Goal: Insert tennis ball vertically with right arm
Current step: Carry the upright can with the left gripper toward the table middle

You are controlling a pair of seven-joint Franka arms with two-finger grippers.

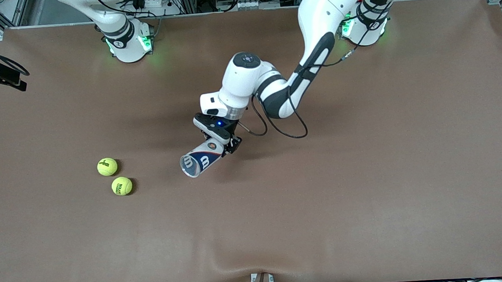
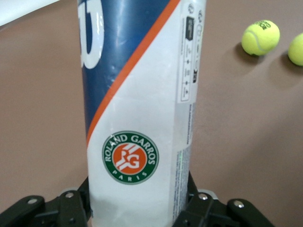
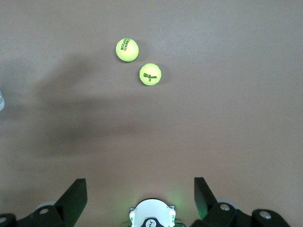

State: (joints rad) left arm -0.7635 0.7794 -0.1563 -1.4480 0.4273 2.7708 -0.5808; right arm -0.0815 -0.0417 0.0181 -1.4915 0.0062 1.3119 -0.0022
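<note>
While the left gripper [image 1: 226,146] clamps the ball can [image 1: 200,160] near its closed end, the front view shows it tilted, mouth raised toward the two tennis balls [image 1: 107,167] [image 1: 122,186] at the right arm's end of the table. It needs righting, mouth up, before any vertical drop.

Left wrist view: fingers [image 2: 71,208] pressed on the can's sides; grip looks square.

Right wrist view: right gripper [image 3: 141,191] spread wide, empty, high over the table, balls below. Descend centred on one ball, clear of its neighbour.
</note>
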